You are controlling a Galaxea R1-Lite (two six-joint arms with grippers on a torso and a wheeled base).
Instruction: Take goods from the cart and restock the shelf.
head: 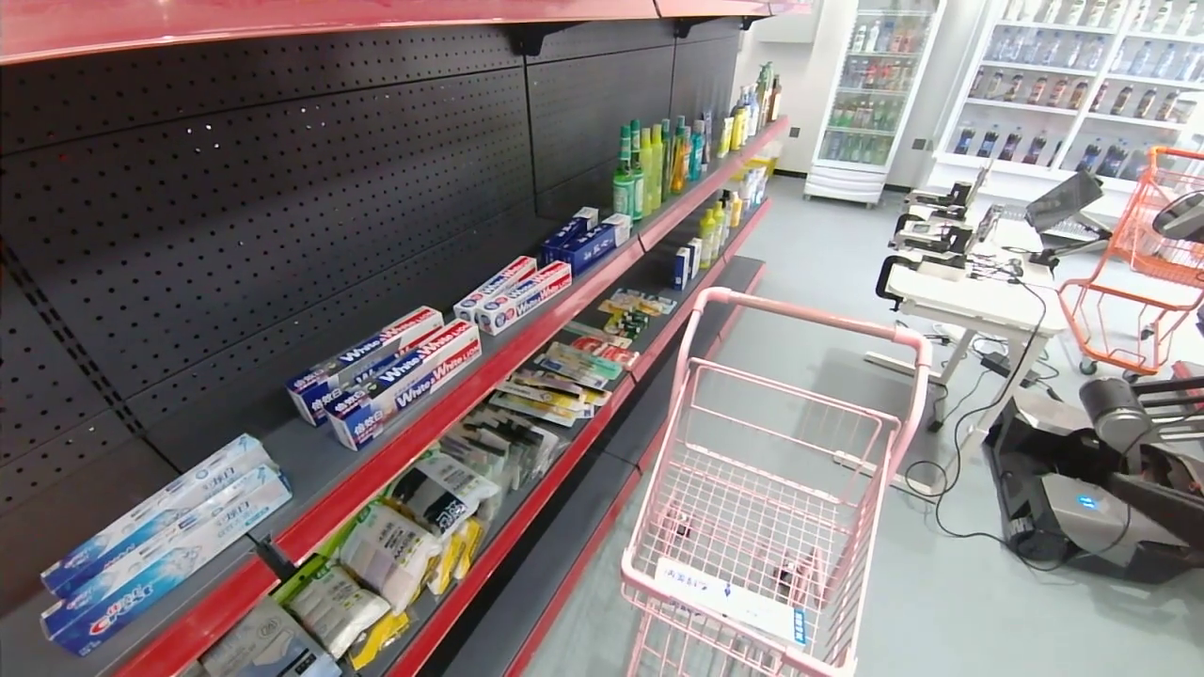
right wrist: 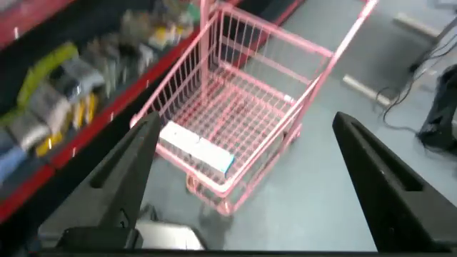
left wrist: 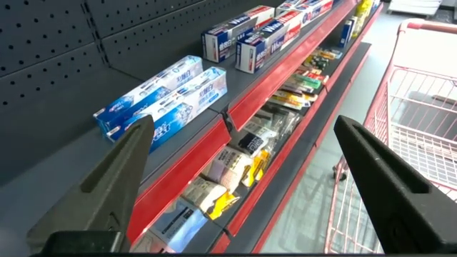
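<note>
**Pink cart beside shelf, both grippers wide and holding nothing**

1 pink wire cart [head: 818, 318] stands on the grey floor just beside the shelf's lower tiers, handle at the far end. In the basket there is 1 white card with a blue edge [head: 729, 602] at the near end. Can't tell if it's a label or a box.

The shelf [head: 489, 374] has red front edges and a black pegboard back. Upper tier, near to far:
- 2 pale-blue toothpaste boxes [head: 160, 536], flat, side by side, touching
- blue-and-red toothpaste boxes [head: 390, 371], at least 2, exact count unclear
- 2 white-and-red toothpaste boxes [head: 515, 296]
- a cluster of dark blue boxes [head: 583, 240]
- upright green and yellow bottles [head: 649, 165], too many and too small to count

On the tier below, soft packets [head: 395, 545] sit at the near end.

Left gripper [left wrist: 243, 125]: fingers spread wide with nothing between them, facing the pale-blue boxes from the aisle side, apart from them.

Right gripper [right wrist: 246, 121]: fingers spread wide with nothing held, short of the pink cart and apart from it.

1 orange cart [head: 1133, 282] stands well apart on the right.
</note>
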